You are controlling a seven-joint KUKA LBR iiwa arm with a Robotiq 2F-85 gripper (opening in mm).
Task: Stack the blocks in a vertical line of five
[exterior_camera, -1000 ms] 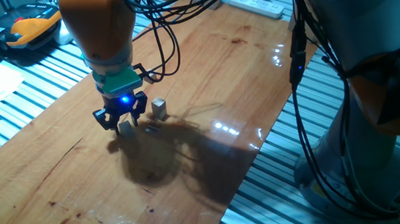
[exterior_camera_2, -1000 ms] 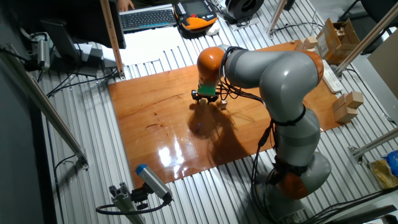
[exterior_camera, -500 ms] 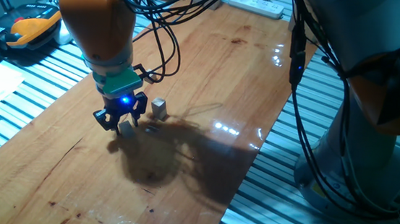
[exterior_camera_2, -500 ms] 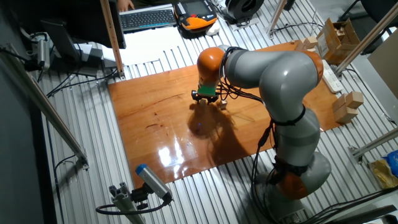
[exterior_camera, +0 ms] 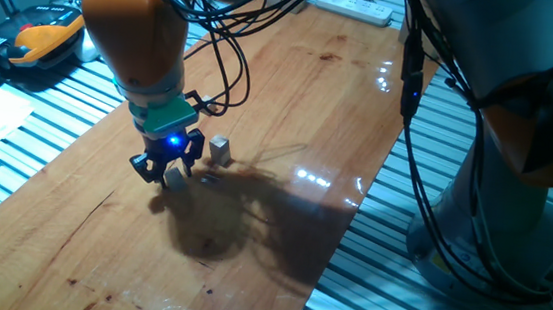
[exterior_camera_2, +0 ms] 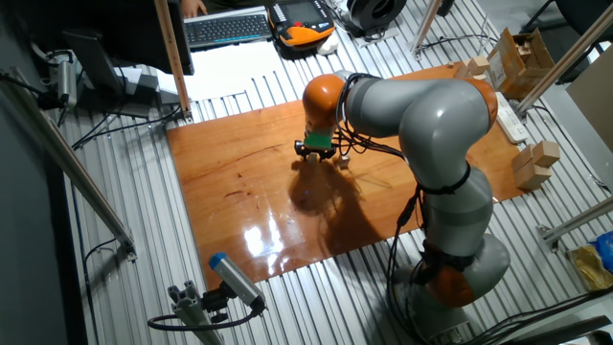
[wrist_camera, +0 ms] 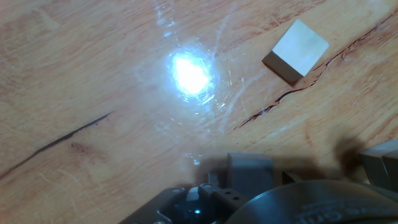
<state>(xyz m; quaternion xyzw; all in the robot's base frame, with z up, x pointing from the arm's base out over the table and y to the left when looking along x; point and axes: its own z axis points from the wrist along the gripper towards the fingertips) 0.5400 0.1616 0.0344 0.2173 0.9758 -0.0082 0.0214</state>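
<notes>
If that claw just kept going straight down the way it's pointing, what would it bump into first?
Most likely the bare wooden tabletop: the gripper points straight down, and the hand view shows a block already between the fingers. A small block lies off to one side.

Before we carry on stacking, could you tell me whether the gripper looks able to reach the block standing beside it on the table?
Probably yes: the block stands alone on bare table just beside the gripper, with nothing between them.

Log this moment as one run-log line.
claw: low over table, state unclear | blocks: one beside claw, one at fingertips | stack: not started
</notes>
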